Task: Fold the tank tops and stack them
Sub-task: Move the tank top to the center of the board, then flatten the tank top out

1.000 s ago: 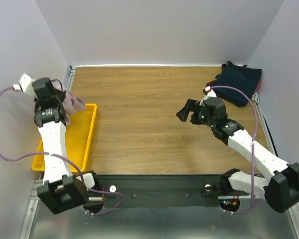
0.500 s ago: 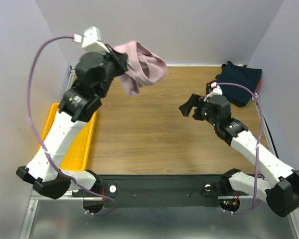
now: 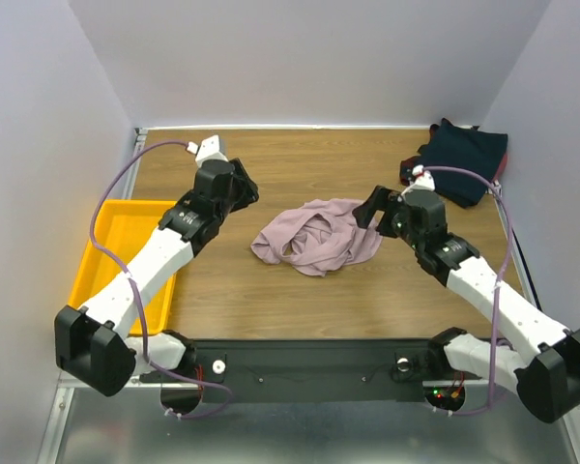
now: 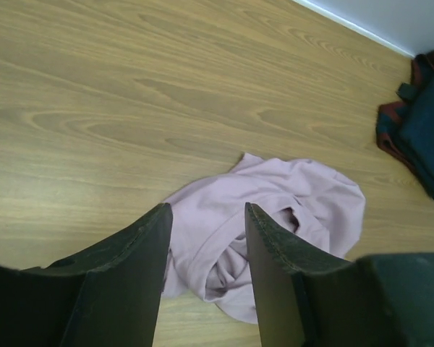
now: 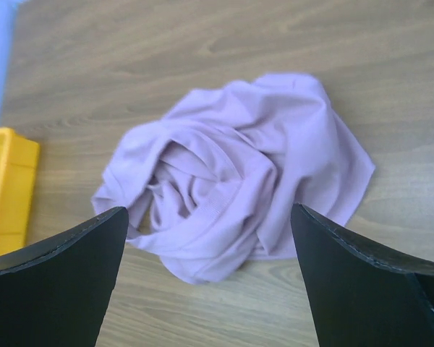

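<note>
Lying crumpled between parted, empty left gripper (image 4: pixel 206 215) and right gripper (image 5: pixel 208 212), pink tank top (image 3: pixel 317 237), yellow tray (image 3: pixel 126 220) aside

Centred on table (image 3: pixel 271 300): lone tank top (image 3: pixel 317 235). At its 9 o'clock, along the left edge: tray (image 3: pixel 111 237). At 2 o'clock, in the far right corner: tank-top pile (image 3: pixel 464 159), possibly touching side wall (image 3: pixel 551 116).

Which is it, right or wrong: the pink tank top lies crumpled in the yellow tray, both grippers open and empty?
Wrong: the top view shows the pink tank top crumpled on the wooden table, not in the yellow tray. Left gripper and right gripper are open and empty.
</note>
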`<act>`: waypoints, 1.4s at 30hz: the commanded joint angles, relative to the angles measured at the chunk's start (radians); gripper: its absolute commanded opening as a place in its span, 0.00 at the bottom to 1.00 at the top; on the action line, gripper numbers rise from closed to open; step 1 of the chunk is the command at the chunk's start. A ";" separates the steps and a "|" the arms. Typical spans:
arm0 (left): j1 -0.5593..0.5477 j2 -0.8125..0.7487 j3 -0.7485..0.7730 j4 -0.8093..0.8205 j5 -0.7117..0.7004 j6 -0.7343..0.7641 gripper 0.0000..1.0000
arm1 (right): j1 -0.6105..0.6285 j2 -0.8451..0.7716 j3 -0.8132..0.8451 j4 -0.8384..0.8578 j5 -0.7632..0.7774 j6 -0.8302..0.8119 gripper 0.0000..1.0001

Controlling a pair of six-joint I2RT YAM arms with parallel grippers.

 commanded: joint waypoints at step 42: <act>0.013 0.108 -0.547 0.412 0.329 -0.120 0.46 | 0.468 0.797 0.313 0.302 -0.011 -0.130 0.43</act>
